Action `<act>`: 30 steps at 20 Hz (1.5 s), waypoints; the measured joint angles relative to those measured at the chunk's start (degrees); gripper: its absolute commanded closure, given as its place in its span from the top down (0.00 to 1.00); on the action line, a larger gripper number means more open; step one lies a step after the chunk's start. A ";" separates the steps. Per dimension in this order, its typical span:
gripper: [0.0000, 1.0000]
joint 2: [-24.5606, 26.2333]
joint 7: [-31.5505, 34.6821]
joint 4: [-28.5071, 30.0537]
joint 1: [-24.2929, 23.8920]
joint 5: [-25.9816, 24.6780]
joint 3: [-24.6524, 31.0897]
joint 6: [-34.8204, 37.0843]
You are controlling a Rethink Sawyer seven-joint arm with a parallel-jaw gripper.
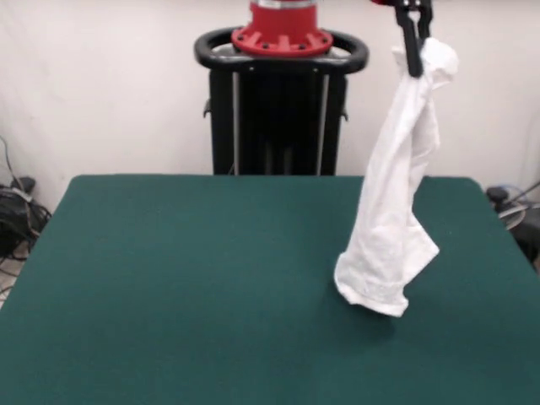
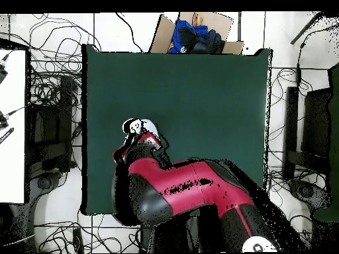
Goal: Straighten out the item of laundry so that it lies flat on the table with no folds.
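The white T-shirt hangs in a long bunched column from my gripper at the top right of the front view. The gripper is shut on the shirt's top end. The shirt's lower hem is just touching or just above the dark green table; I cannot tell which. Only plain white cloth shows; the print is hidden. In the overhead view the arm covers most of the shirt, and a small white patch of the shirt shows at the arm's end.
The robot's pedestal stands behind the table's far edge. A cardboard box with blue cloth sits beyond the table's edge opposite the robot. Cables lie on the floor around the table.
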 measured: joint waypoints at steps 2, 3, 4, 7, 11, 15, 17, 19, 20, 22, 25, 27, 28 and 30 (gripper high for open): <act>0.00 -0.62 0.00 0.07 -2.06 0.52 0.64 1.39; 0.00 -0.77 0.00 0.09 -2.88 0.74 0.89 1.46; 0.00 -0.93 0.00 0.12 -3.71 0.95 1.14 1.52; 0.00 -1.58 0.00 0.14 -8.17 2.18 2.75 1.55; 0.00 -1.66 0.00 0.14 -10.29 2.90 3.17 1.54; 0.00 -1.44 0.00 0.13 -10.19 2.71 3.19 1.54; 0.00 -1.09 0.00 0.14 -9.75 2.18 3.20 1.54; 0.00 -0.87 0.00 0.12 -9.52 1.84 3.20 1.54; 0.00 -0.60 0.00 0.13 -9.37 1.53 3.19 1.54; 0.00 -0.22 0.00 0.09 -9.12 1.02 3.14 1.54; 0.00 0.56 0.00 -0.06 -8.56 -0.26 3.08 1.54; 0.00 1.10 0.00 -0.22 -8.29 -0.91 3.07 1.54; 0.00 1.76 0.00 -0.57 -8.00 -1.54 3.00 1.54; 0.00 2.23 0.00 -0.91 -7.76 -2.19 2.87 1.54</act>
